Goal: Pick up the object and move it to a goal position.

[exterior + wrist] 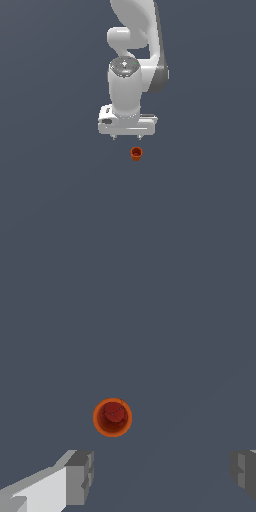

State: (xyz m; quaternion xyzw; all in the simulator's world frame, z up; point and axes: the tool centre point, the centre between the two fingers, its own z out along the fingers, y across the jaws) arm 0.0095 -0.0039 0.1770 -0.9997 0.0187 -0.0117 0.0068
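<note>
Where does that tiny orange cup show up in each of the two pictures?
Exterior view: the orange cup stands on the grey floor just below the white end effector.
Wrist view: the cup is seen from above, beyond the open fingers.
Shared landmark: the end effector's fingers.

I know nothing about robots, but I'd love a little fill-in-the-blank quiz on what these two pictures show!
1. The small cup on the floor is coloured ____.
2. The cup stands upright with its opening facing ____.
3. The hand has its two fingers spread ____, with nothing between them.
4. The hand is ____ touching the cup.

Missing words: orange-red; up; open; not
</note>
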